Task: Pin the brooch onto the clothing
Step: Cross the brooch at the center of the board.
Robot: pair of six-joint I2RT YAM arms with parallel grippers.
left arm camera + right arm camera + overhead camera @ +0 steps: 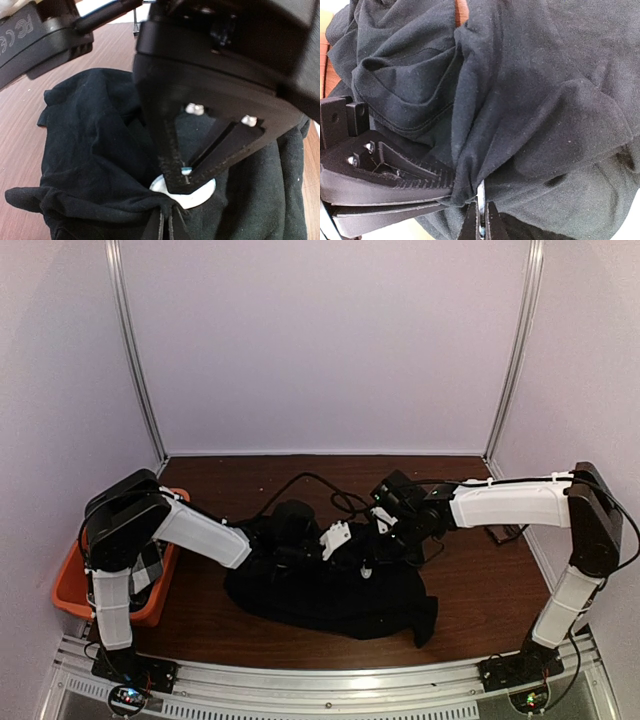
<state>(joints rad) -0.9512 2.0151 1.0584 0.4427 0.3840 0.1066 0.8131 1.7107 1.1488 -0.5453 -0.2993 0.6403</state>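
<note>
My left gripper pinches a fold of the soft, limp shirt heaped mid-table toward the near edge, while my right gripper nips the small stiff brooch, so I'd keep the cloth taut beside it.

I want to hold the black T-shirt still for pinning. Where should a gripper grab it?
I'd pinch a raised fold of the T-shirt, coming in low from the side: the crumpled cloth stands up in ridges there, thin enough to clamp, as the left gripper does.

The white brooch is half hidden by the right claw.
</note>
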